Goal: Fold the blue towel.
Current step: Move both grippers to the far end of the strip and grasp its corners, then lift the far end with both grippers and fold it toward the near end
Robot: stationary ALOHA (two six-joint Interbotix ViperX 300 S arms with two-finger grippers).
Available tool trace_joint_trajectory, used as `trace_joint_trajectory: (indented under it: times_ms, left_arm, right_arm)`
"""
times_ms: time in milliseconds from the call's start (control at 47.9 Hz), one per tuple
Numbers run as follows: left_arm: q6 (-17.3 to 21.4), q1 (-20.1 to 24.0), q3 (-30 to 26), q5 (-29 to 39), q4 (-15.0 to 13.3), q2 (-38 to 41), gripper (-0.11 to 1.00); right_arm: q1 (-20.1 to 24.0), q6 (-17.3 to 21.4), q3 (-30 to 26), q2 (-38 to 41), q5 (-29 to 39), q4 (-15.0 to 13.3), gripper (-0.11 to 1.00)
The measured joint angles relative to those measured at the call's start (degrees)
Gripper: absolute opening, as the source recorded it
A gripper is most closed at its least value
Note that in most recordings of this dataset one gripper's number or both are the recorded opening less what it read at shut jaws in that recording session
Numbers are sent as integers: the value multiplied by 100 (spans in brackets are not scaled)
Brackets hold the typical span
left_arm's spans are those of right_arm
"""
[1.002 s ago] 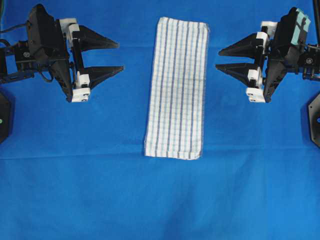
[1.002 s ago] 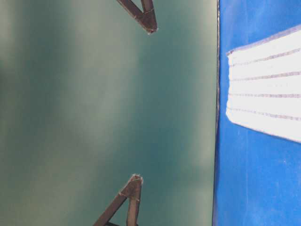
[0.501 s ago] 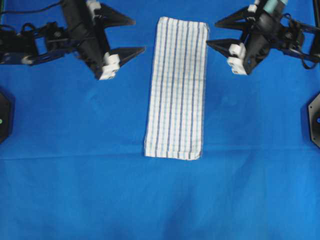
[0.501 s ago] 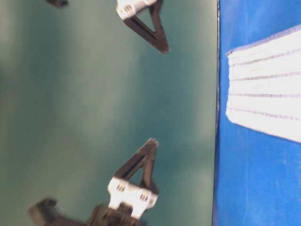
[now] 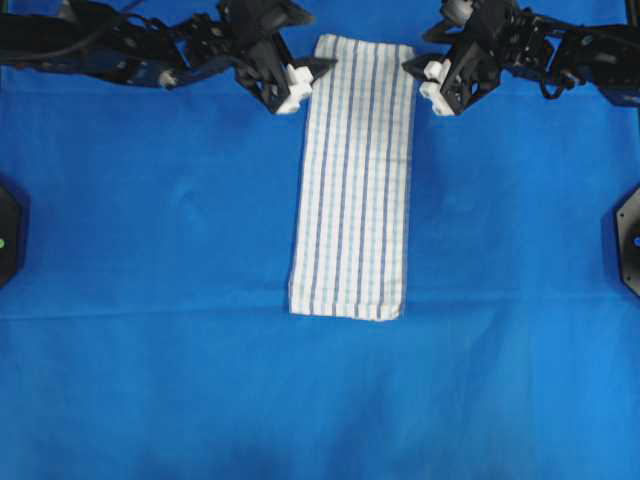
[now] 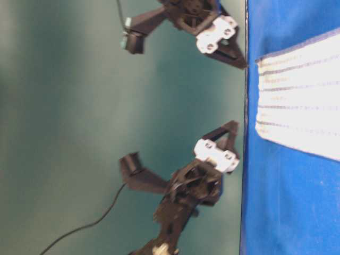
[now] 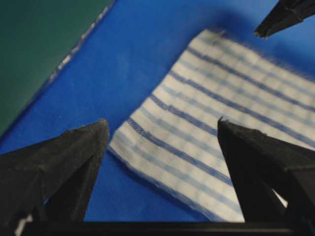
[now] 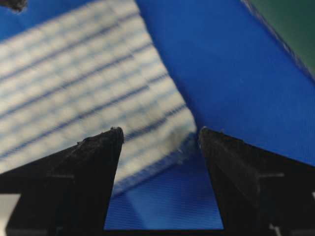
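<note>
The blue towel (image 5: 352, 175) is a long, narrow white cloth with blue stripes, lying flat in the middle of the overhead view. My left gripper (image 5: 316, 55) is open at its far left corner. In the left wrist view that corner (image 7: 147, 142) lies between the open fingertips (image 7: 161, 123). My right gripper (image 5: 418, 55) is open at the far right corner. In the right wrist view that corner (image 8: 172, 128) lies between the open fingertips (image 8: 160, 130). Neither gripper holds anything. The towel's end also shows in the table-level view (image 6: 297, 101).
A plain solid-blue table cloth (image 5: 150, 250) covers the table. Its far edge runs close behind the towel, with green background beyond it (image 7: 39, 49). Black mounts sit at the left edge (image 5: 5, 235) and the right edge (image 5: 630, 240).
Both grippers have moved from beside the towel inward and towards the far edge, down to the towel's two far corners. Both stay open. The towel has not moved.
</note>
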Motion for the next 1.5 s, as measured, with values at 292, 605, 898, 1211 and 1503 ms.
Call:
trace_joint_trajectory:
  times_ms: [292,605,898,1211,1503]
  left_arm:
    - [-79,229,-545,352,-9,703,75]
    - [-62,220,-712,712,-9,773,15]
    - [-18,193,-703,712,0,773,5]
    - [-9,185,-712,721,0,782,5]
    - [-9,264,-738,721,0,765,5]
  right_arm:
    - [-193,-18,-167,554,-290,-18,64]
    - [-193,-79,-396,826,-281,-44,6]
    - [-202,-79,-396,826,-255,-44,6]
    - [-202,-79,-422,826,-255,-44,6]
    - [-290,-79,-606,826,-264,-44,6]
